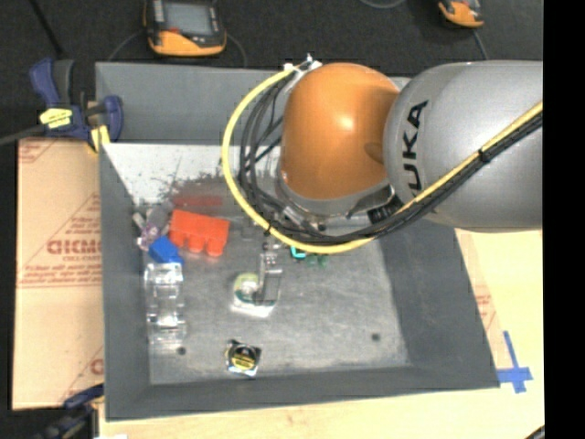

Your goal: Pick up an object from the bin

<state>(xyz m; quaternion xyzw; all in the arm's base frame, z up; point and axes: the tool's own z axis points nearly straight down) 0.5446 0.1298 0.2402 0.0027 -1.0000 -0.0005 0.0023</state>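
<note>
My gripper (269, 283) reaches down from under the orange-covered wrist into the middle of the bin. Its tip rests at the right side of a small clear packet with a round greenish-white piece (247, 293) inside, lying flat on the bin floor. A red-orange toy block (198, 232) lies up and to the left of the gripper. A small teal thing (308, 255) peeks out just right of the gripper, partly hidden by the arm.
A clear plastic bottle (165, 307) with a blue cap lies along the left wall, with a small purple piece (146, 237) above it. A small black-and-yellow tape measure (242, 358) sits near the front edge. The arm covers the bin's upper right.
</note>
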